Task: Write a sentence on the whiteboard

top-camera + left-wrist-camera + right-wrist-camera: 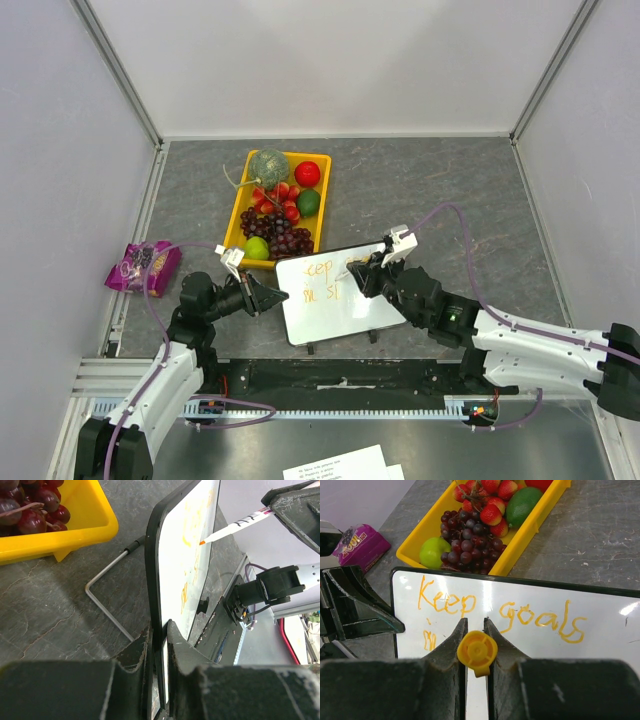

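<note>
left pincer [160, 630] clenches the whiteboard [340, 300] by its left edge at the bench's near edge; right pincer [475, 625] grips the marker [477, 651], aimed just under the sentence's [442, 602] first line.

Left arm [160, 385] and right arm [540, 345] had white shell links, black joints. A purple cable [452, 207] looped off each wrist. Fingers [445, 650] were matte black, edges scuffed pale, possibly worn paint. White bracket [400, 240] sat at wrist.

dark-framed whiteboard [338, 305] with orange sentence [512, 616] "keep goals"
</note>
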Robot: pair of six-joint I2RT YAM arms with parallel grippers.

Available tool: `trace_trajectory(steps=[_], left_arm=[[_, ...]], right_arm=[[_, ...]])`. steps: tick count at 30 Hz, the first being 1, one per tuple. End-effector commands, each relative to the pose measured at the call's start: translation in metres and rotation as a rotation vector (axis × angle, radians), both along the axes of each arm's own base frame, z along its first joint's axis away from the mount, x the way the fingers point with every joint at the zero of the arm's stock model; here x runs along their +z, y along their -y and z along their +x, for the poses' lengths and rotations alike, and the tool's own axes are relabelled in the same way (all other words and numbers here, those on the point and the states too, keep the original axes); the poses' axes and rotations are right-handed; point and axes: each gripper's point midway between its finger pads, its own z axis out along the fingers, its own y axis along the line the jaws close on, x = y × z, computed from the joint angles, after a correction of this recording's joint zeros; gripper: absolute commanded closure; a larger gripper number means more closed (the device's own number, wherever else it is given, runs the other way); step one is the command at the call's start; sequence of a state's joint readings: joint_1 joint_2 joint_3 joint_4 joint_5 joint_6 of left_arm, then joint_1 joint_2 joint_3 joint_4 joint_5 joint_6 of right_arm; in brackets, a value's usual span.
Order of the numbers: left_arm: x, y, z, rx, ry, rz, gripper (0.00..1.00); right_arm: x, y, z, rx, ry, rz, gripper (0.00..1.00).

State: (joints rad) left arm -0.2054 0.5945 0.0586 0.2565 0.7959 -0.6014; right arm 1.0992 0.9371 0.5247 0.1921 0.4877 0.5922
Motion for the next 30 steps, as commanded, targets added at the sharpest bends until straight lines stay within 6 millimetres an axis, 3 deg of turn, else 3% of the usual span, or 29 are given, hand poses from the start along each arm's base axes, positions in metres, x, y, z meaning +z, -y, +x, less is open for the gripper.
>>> trace_trajectory(steps=[1,11,21,30], left_arm=[[0.004,-0.002,0.007,0.019,0.063,0.016,0.98],[0.004,-0.002,0.006,0.016,0.060,0.015,0.98],[0.004,-0.003,0.007,0.020,0.063,0.017,0.98],[0.004,-0.002,0.007,0.019,0.063,0.017,0.98]], right_arm=[[0.007,0.005,0.008,-0.044,0.019,0.018,1.00],[0.025,0.020,-0.001,-0.041,0.038,0.063,1.00],[-0.002,0.024,-0.007,-0.031,-0.010,0.015,1.00],[-0.013,0.022,-0.004,-0.037,-0.019,-0.020,1.00]])
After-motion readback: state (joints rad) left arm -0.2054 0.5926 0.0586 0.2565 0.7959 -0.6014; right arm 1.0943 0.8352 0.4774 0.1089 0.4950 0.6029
